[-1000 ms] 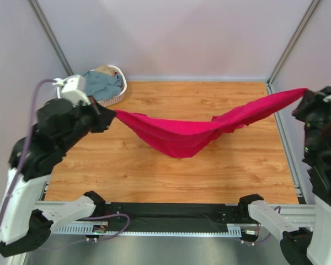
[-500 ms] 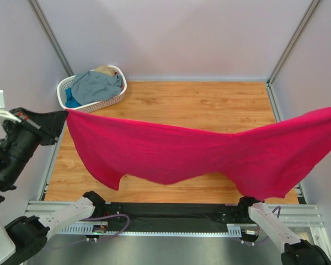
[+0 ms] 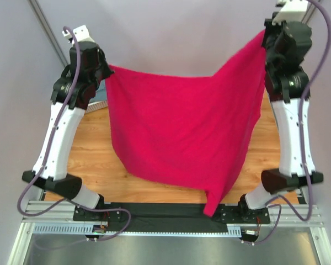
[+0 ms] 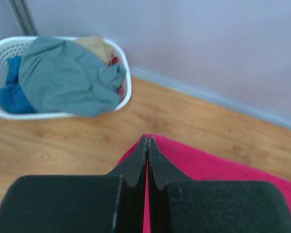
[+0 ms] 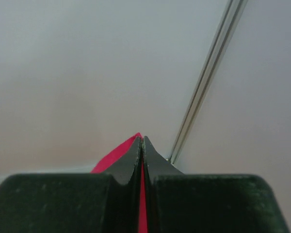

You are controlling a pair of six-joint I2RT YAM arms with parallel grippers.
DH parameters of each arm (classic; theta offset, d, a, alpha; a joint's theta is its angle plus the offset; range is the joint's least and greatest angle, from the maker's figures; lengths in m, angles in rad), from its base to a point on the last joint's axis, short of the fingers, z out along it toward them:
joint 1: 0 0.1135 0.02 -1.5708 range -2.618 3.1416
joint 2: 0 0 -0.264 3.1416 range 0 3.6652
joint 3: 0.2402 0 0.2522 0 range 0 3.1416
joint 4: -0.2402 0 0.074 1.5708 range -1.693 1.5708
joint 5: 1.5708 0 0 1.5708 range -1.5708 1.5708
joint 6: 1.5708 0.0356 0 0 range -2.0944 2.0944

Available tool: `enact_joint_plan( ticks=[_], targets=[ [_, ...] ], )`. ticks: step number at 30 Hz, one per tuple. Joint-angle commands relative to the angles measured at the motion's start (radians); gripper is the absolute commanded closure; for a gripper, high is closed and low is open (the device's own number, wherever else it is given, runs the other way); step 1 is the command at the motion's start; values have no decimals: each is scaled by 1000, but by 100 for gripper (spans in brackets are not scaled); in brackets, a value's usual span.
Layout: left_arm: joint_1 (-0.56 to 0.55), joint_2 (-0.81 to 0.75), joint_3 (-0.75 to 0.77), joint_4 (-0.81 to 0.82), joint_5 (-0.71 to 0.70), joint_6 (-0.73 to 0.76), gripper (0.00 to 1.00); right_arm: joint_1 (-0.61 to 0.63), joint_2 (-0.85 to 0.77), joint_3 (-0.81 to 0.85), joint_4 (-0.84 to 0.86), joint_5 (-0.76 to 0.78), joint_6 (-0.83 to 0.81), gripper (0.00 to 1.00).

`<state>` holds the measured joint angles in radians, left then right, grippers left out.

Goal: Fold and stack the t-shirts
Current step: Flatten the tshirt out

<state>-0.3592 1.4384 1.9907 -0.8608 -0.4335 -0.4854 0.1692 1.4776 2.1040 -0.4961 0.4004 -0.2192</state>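
Note:
The large crimson-pink t-shirt (image 3: 182,132) hangs spread like a sheet high above the table, held at its two upper corners. My left gripper (image 3: 106,69) is shut on its left corner; the pink cloth (image 4: 208,165) shows between and beyond the closed jaws of that gripper (image 4: 147,140). My right gripper (image 3: 263,34) is shut on the right corner, with pink cloth (image 5: 117,154) pinched at that gripper's tip (image 5: 141,139). The shirt's lower point hangs down to the table's near edge. A grey-blue t-shirt (image 4: 68,77), a bright blue one (image 4: 9,94) and a tan one (image 4: 98,46) lie in the basket.
The white lattice basket (image 4: 127,82) stands at the table's back left corner; in the top view it is mostly hidden behind my left arm (image 3: 60,130) and the shirt. The wooden table (image 3: 94,160) shows below the cloth. Grey walls and a corner post (image 5: 208,73) stand close.
Both arms have moved back toward the rear wall, staying high. The pink shirt went from stretched across the table to hanging high as a spread sheet.

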Motion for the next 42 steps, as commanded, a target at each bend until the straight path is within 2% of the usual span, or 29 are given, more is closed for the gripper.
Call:
enact_joint_plan(
  ticks=[1, 4, 6, 8, 10, 13, 14, 17, 21, 26, 27, 28, 31, 32, 33, 36, 38, 40, 42],
  targets=[
    [57, 80, 169, 227, 117, -8, 100, -62, 126, 286, 203, -14, -114, 100],
    [68, 193, 336, 256, 139, -1, 100, -109, 153, 341, 276, -57, -126, 100],
    [77, 203, 375, 272, 134, 10, 100, -119, 145, 340, 312, -71, -170, 100],
    [83, 174, 346, 307, 130, 19, 100, -123, 129, 337, 326, -80, -195, 100],
    [91, 133, 249, 354, 118, 34, 100, -129, 106, 315, 324, -95, -227, 100],
    [100, 1, 84, 419, 114, 48, 100, -137, 9, 185, 338, -130, -255, 100],
    [100, -22, 44, 427, 116, 51, 100, -138, -49, 89, 337, -144, -259, 100],
    [100, -107, -100, 439, 125, 54, 100, -139, -193, -63, 314, -169, -227, 100],
    [100, -235, -383, 466, 167, 56, 100, -139, -405, -441, 272, -225, -151, 100],
    [100, -450, -744, 493, 179, 9, 100, -139, -620, -748, 116, -291, -11, 100],
    [100, -479, -861, 496, 179, -2, 100, -137, -652, -784, 41, -299, 22, 100],
    [100, -536, -915, 499, 180, -15, 100, -137, -701, -856, 1, -304, 56, 100],
    [100, -637, -1099, 473, 194, -79, 100, -137, -799, -932, -157, -267, 240, 100],
    [100, -660, -1168, 467, 203, -91, 100, -137, -822, -975, -189, -208, 310, 100],
    [100, -683, -1199, 445, 205, -125, 100, -137, -844, -1001, -253, -175, 437, 100],
    [100, -754, -1279, 382, 249, -194, 100, -137, -905, -1108, -336, -179, 582, 100],
    [100, -768, -1334, 368, 292, -220, 100, -137, -927, -1180, -387, -236, 618, 100],
    [100, -762, -1357, 298, 279, -265, 100, -137, -941, -1219, -429, -230, 670, 100],
    [100, -741, -1376, 220, 233, -294, 100, -108, -944, -1178, -478, -201, 690, 100]
  ],
)
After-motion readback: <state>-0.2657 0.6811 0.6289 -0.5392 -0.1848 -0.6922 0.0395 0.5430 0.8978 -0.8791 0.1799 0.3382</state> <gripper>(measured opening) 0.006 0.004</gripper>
